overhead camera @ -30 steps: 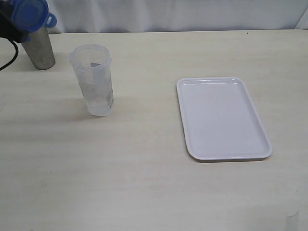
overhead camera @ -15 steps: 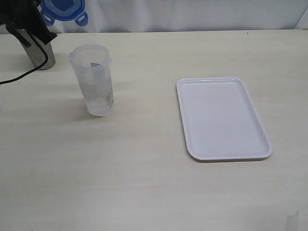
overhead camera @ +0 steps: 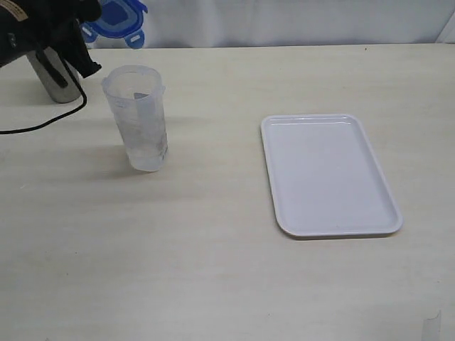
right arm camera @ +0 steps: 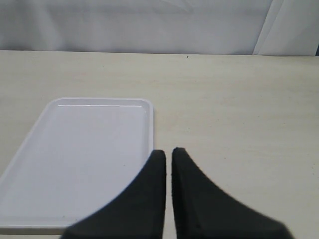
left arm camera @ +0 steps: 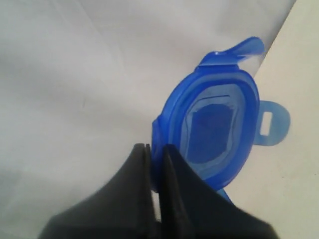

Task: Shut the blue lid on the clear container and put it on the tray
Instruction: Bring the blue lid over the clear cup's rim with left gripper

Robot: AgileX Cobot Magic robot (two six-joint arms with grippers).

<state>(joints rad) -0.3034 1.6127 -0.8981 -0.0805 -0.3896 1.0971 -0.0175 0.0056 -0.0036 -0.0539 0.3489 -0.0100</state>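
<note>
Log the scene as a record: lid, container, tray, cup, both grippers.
lid: blue, in the air, pinched at its edge by left gripper
container: clear, upright on table, open top
tray: white, nothing on it
cup: metal, partly hidden by left gripper
left gripper: shut on lid
right gripper: shut, holding nothing, near tray

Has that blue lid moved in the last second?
Yes. The blue lid has travelled right, from above the metal cup toward the clear container.

Left fingers [left arm camera: 182, 199] clamped, aloft; right fingers [right arm camera: 194, 199] pressed shut.
</note>
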